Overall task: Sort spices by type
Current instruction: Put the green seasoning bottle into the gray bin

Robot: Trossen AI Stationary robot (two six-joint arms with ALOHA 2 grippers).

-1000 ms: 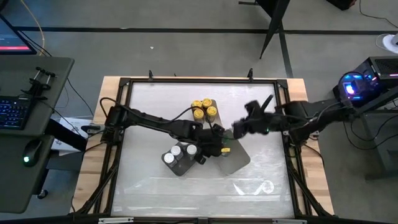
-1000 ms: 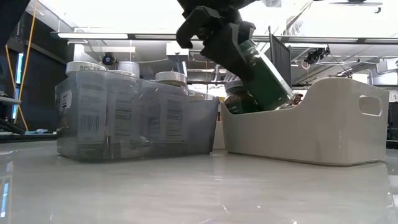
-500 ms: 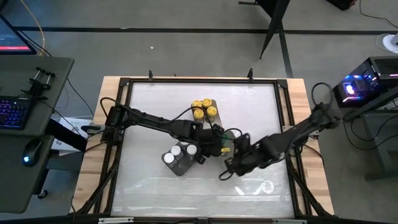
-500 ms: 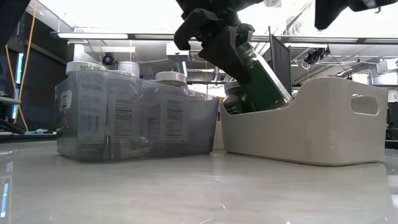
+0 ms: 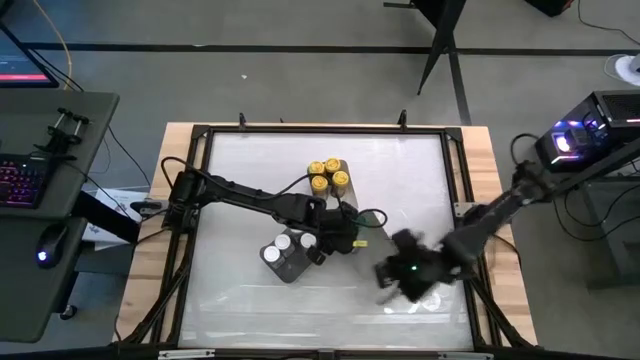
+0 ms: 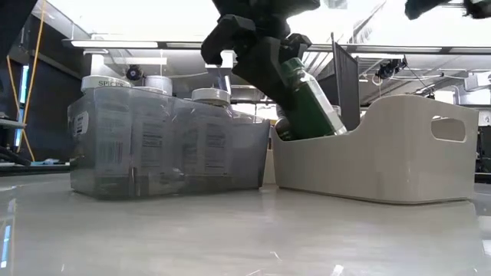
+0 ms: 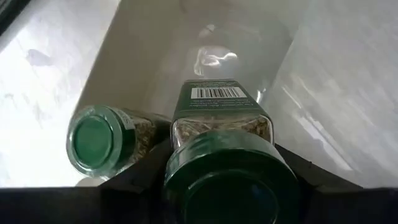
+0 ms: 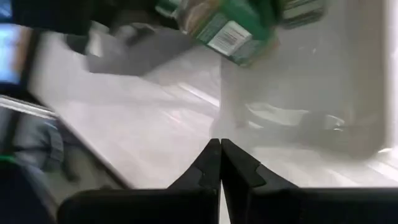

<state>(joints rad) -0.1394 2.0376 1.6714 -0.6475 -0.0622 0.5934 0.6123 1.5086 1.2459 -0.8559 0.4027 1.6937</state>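
Left tool (image 6: 268,65): pinched the green-lidded spice jar (image 6: 307,100), tilted, base angled down into the white tray (image 6: 399,161) directly beneath. Right tool (image 8: 220,163): pressed together, farther off.

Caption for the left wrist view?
Left pincer lowers a green-lidded spice jar into the white tray beside another green-lidded jar.

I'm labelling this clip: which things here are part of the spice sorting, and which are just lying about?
Job:
green-lidded jar in the left hand
lying green-lidded jar
yellow-lidded jars
white-lidded jars
grey tray
white tray

Bystanders:
keyboard
mouse
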